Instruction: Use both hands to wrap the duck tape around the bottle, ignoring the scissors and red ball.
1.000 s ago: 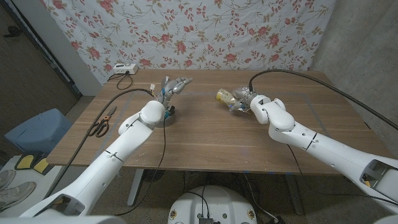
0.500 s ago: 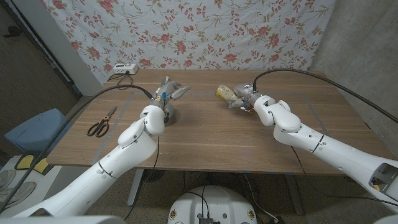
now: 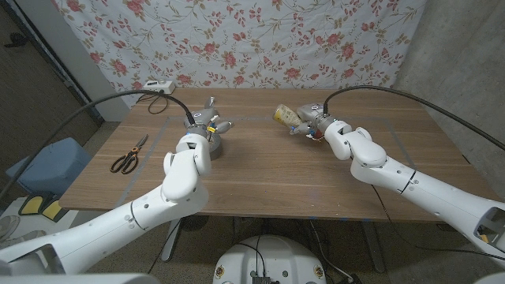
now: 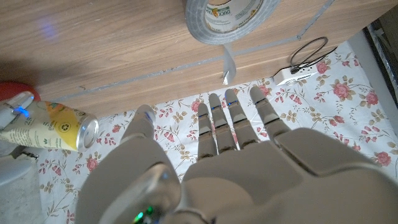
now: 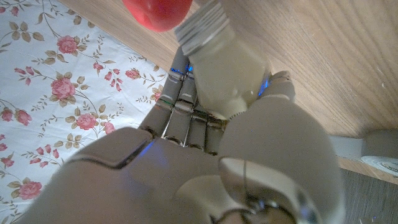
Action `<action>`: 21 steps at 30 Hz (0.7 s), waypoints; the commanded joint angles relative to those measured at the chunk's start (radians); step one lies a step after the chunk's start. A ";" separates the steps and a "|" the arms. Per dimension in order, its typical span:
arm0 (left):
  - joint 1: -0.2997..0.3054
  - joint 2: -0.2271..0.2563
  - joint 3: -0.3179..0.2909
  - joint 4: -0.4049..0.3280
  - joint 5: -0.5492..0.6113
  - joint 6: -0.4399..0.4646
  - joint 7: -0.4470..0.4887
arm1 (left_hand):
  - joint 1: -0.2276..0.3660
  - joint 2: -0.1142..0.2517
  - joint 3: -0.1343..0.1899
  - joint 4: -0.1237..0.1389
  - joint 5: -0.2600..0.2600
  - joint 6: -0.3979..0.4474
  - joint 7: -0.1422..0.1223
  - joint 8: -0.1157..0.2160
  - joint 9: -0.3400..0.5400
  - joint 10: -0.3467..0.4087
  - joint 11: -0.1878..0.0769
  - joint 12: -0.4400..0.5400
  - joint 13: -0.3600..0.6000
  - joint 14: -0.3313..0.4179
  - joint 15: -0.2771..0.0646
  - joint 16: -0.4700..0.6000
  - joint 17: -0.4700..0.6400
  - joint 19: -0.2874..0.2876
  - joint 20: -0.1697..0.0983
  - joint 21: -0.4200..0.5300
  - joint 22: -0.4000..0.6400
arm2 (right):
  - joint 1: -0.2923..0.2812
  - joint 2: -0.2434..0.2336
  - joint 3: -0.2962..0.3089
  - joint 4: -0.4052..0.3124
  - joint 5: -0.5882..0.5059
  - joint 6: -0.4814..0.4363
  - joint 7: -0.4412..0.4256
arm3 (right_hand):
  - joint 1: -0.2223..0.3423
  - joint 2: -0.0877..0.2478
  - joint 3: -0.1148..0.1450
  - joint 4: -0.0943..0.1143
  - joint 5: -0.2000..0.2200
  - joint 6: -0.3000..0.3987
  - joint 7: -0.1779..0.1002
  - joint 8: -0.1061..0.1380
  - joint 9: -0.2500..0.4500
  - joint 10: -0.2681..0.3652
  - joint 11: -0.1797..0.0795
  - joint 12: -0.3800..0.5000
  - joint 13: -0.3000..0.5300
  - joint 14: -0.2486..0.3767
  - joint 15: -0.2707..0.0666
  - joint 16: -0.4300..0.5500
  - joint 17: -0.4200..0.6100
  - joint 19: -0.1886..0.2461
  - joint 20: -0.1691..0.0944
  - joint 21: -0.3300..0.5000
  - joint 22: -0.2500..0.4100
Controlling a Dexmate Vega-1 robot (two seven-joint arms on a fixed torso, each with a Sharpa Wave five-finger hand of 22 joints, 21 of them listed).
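Wooden tabletop (image 3: 260, 170) in the head view: the right hand (image 3: 322, 128) is gripping the bottle (image 3: 288, 120) at two o'clock, while the left hand (image 3: 211, 128) is hovering over the tape at eleven. Left wrist view: the fingers (image 4: 225, 121) are spreading empty near the duck tape (image 4: 231, 17), its loose end dangling. Right wrist view: the bottle is sitting clasped beside the red ball (image 5: 157, 12). Judging the grasp step half done; next comes pinching that loose end.

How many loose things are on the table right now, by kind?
Bottles: 1, the bottle, held by the right hand
Tape rolls: 1, the duck tape, under the open left hand
Scissors: 1, the scissors
Balls: 1, the red ball
White boxes with a cable: 1, the white box
Total: 5
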 commanded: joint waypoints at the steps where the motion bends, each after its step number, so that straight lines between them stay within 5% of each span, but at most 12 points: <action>1: -0.042 0.012 0.018 0.038 0.408 -0.025 -0.606 | 0.065 -0.016 0.008 -0.011 0.002 0.016 -0.011 -0.002 0.003 -0.012 -0.028 0.006 0.009 -0.042 -0.004 -0.023 -0.001 -0.023 0.000 -0.002 0.001 | 0.008 -0.001 0.003 0.015 0.028 0.033 -0.036 | 0.052 0.060 0.311 0.137 -0.003 0.255 -0.175 0.002 0.006 0.262 -0.143 0.113 0.004 0.121 -0.203 0.012 0.041 -0.010 -0.024 0.007 0.001; 12: 0.025 -0.104 -0.145 0.128 0.583 -0.305 -0.888 | 0.185 -0.048 0.010 -0.011 0.015 0.006 -0.033 -0.017 0.006 -0.070 -0.038 -0.017 0.017 -0.101 0.018 -0.054 -0.012 -0.050 0.016 -0.015 -0.007 | 0.027 0.006 0.001 0.039 0.049 0.065 -0.051 | 0.054 0.061 0.312 0.136 -0.008 0.260 -0.171 -0.004 0.011 0.265 -0.139 0.112 0.003 0.121 -0.204 0.012 0.052 -0.016 -0.024 0.019 -0.002; 21: 0.077 -0.212 -0.238 0.188 0.726 -0.468 -0.968 | 0.230 -0.067 0.003 -0.008 0.022 0.021 -0.039 -0.015 0.008 -0.064 -0.051 -0.016 0.021 -0.106 0.014 -0.058 -0.015 -0.044 0.014 -0.015 -0.010 | 0.045 0.013 -0.003 0.061 0.064 0.086 -0.049 | 0.057 0.062 0.313 0.135 -0.011 0.263 -0.170 -0.008 0.015 0.267 -0.136 0.111 0.004 0.122 -0.204 0.013 0.060 -0.022 -0.024 0.027 -0.004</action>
